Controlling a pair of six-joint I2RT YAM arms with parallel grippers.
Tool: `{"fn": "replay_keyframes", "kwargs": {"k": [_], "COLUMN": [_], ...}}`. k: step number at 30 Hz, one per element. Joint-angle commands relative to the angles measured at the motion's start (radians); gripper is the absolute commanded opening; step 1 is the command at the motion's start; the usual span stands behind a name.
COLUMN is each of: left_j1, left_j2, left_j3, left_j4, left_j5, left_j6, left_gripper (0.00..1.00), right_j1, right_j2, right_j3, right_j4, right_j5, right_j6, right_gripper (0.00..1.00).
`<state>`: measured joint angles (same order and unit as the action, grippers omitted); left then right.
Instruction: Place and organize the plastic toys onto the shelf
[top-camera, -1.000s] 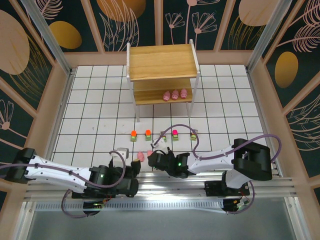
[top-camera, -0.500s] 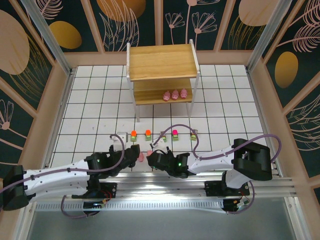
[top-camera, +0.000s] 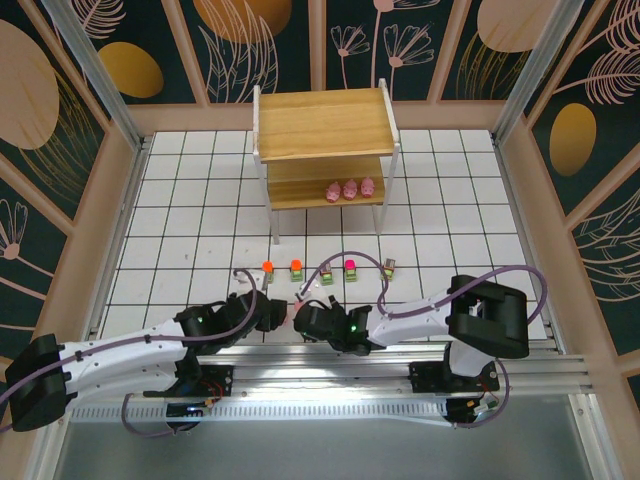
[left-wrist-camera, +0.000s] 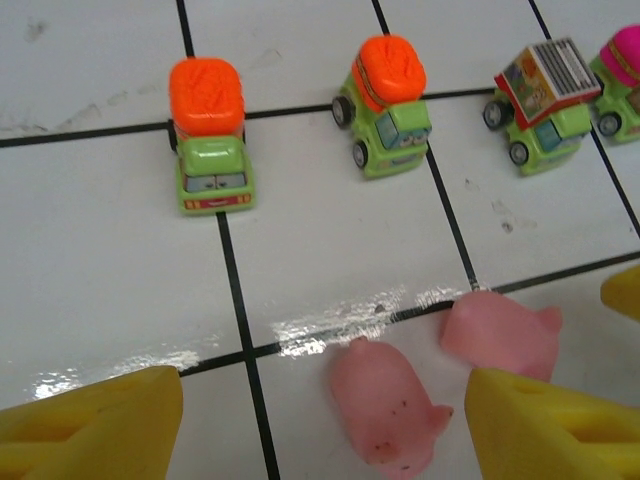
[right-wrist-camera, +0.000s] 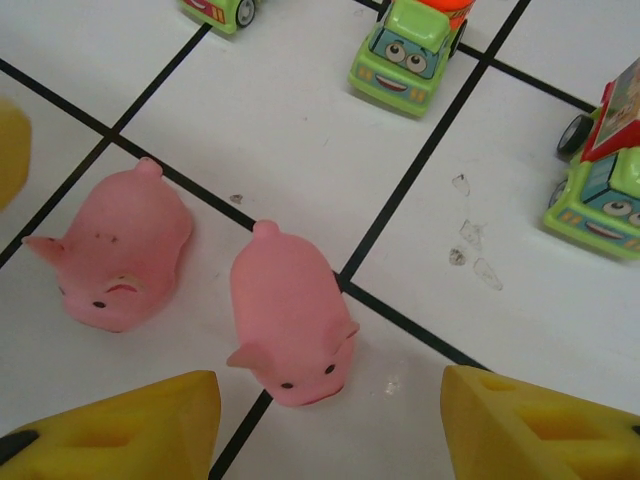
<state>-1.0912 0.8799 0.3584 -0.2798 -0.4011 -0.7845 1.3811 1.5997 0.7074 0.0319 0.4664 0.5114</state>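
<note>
Your left claw (left-wrist-camera: 325, 405) and right claw (right-wrist-camera: 330, 395) both stand wide and empty. Two pink pigs (right-wrist-camera: 290, 320) lie side by side on the bench (right-wrist-camera: 300, 130) between the pads, long axes near parallel, snouts toward the arms.

Two arms stretched low and meeting near the middle, left arm (top-camera: 130, 352) reaching in from the left, left gripper (left-wrist-camera: 320, 435) tipped downward with yellow fingertips (left-wrist-camera: 95, 425) spread wide, right arm (top-camera: 425, 318) bent inward, right gripper (right-wrist-camera: 330, 425) close beside the other, jaws parted.
</note>
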Motion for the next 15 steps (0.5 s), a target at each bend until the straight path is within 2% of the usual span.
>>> {"fn": "replay_keyframes", "kwargs": {"k": [1,15], "left_j1": [0.005,0.029], "left_j2": [0.006,-0.031], "left_j3": [-0.006,-0.022], "left_j4": [0.033,0.021], "left_j5": [0.032,0.033], "left_j6": [0.027,-0.001], "left_gripper": [0.75,0.75], "right_j1": [-0.013,-0.025], "right_j2": [0.009,0.016], "right_j3": [0.029,0.024], "right_j4": [0.027,0.092], "right_j5": [-0.010,-0.071], "right_j6": [-0.060,-0.184], "right_gripper": [0.60,0.54]}}
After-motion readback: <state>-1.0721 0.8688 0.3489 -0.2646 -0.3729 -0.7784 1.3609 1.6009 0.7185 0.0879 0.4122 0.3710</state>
